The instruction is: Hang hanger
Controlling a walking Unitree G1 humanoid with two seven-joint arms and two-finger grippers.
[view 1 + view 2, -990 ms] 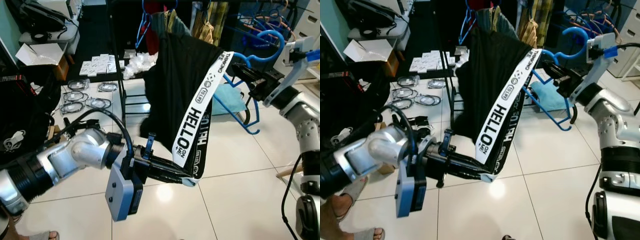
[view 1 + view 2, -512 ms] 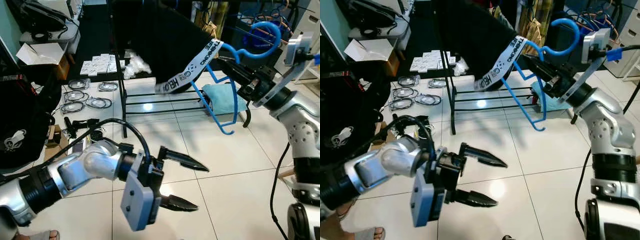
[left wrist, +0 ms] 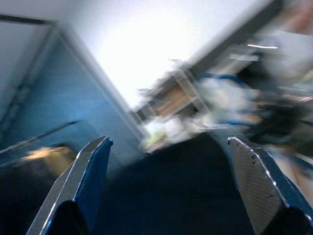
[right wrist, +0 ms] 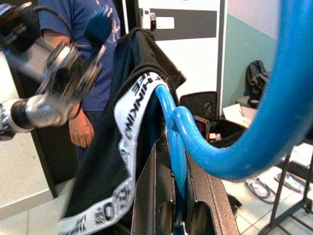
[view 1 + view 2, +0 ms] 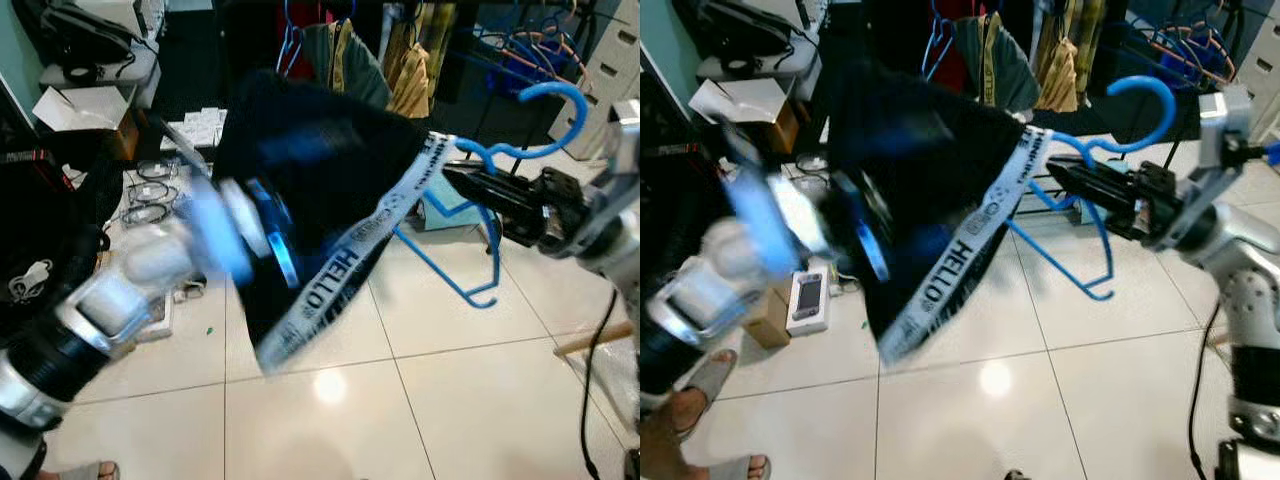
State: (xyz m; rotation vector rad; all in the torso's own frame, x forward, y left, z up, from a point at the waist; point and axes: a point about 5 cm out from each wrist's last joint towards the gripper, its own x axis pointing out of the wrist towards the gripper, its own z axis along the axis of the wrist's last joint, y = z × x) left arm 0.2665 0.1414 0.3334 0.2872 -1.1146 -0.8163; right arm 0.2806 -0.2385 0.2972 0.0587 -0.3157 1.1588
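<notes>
- Blue hanger [image 5: 500,160] is pinched at its neck in my right gripper [image 5: 1072,180], held up before the clothes rack [image 5: 400,40], black garment [image 5: 330,190] draped over it.
- My left gripper [image 3: 171,161], fingers spread, sweeps blurred beside the cloth; it could snag.
- Garment might slide off.
- Hung clothes [image 5: 1000,60] crowd the rail.
</notes>
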